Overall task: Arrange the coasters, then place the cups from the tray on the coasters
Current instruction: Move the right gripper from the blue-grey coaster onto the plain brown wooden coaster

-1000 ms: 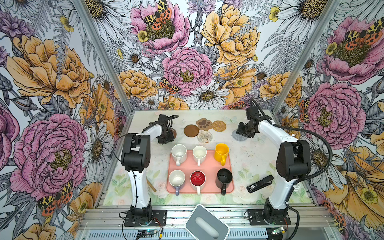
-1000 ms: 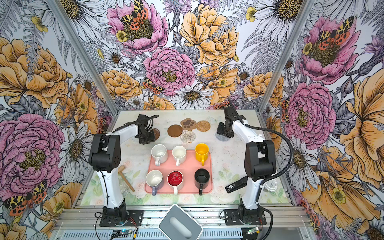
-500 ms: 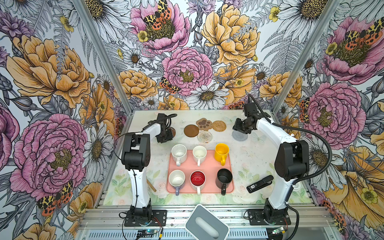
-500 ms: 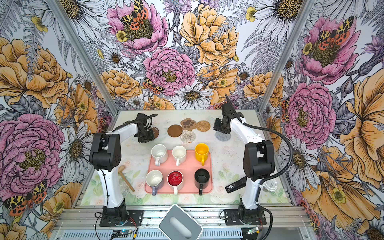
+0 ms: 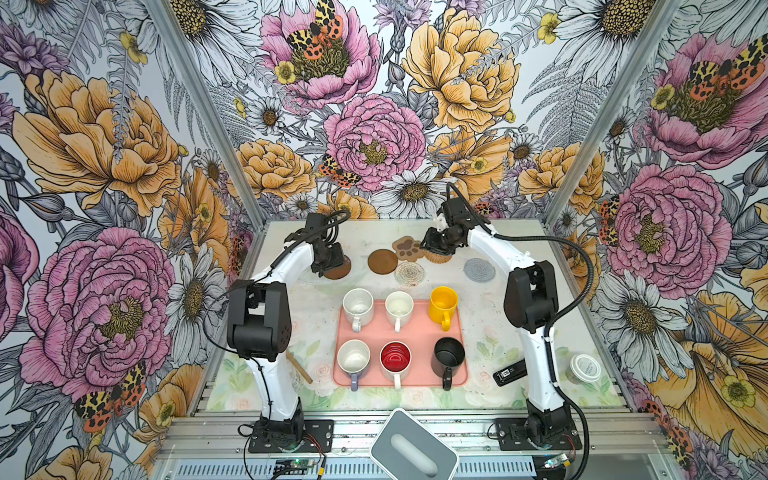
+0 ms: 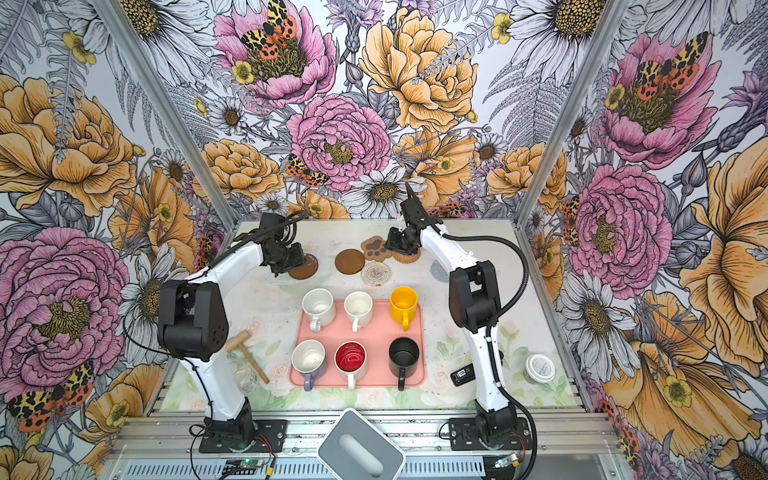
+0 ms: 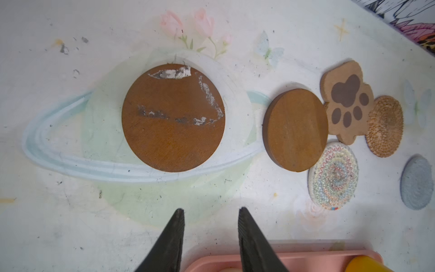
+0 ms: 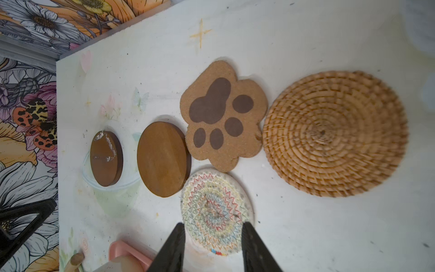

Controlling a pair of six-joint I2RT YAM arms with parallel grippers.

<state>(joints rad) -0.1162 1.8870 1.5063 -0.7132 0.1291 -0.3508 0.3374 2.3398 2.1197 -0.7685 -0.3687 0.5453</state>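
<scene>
Left arm — stretched forward, elbow high; left gripper [image 7: 211, 210] spread, empty, hovering beside the scuffed brown disc [image 7: 173, 117]. Right arm likewise — right gripper [image 8: 213, 226] parted, empty, near the paw-print coaster [image 8: 223, 113]. Six mugs [image 5: 444, 303] stand on the pink tray [image 5: 415, 332].

Coasters [image 5: 382, 261] behind tray [image 5: 419, 334] of cups [image 5: 443, 301]

The scuffed disc [image 7: 173, 117] and the clean disc [image 7: 295, 129] looked like smooth wood. The paw coaster [image 8: 223, 113] was grainy cork, the tan round [image 8: 334, 134] woven rattan, the whitish round [image 8: 216, 212] and grey round [image 7: 416, 182] coiled cloth. The cups [image 5: 357, 305] shone like glazed ceramic; the tray [image 5: 415, 332] looked matt plastic.
</scene>
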